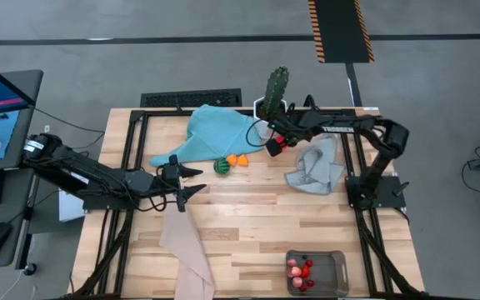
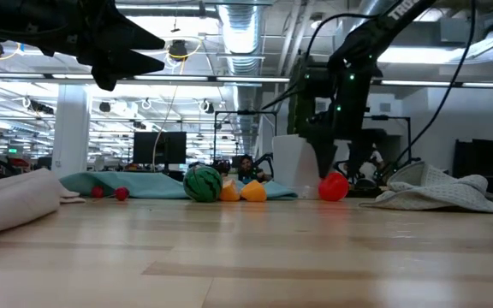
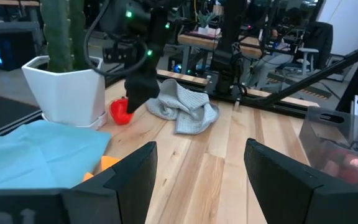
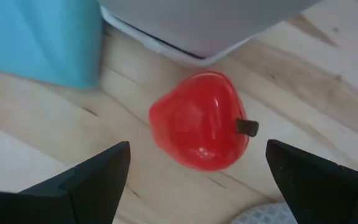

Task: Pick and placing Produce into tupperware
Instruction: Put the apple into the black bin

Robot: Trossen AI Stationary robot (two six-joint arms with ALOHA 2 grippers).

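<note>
Partly filled tupperware (image 1: 337, 265), produce left.
Right gripper (image 4: 197, 171) spread wide over red fruit (image 4: 199, 120); left gripper (image 1: 192, 182) parted, empty.

Toy produce scattered on the wooden table, some already in the tupperware.

Glossy red apple-like fruit (image 4: 199, 121) with a short dark stem lies on bare wood just beside the white pot and the blue cloth's edge. Green striped watermelon ball (image 1: 221, 166) sits at the blue cloth's edge, with two orange pieces (image 1: 237, 160) right beside it, touching or nearly so. Two tiny red pieces (image 2: 109, 193) rest in front of the blue cloth, seen in the low view. The tupperware (image 1: 335, 265), a clear greyish rectangular tub with rounded corners, stands upright near the table's front edge on the right, well apart from the rest. Several red and pink pieces (image 1: 298, 271) are clustered at its left end.
</note>
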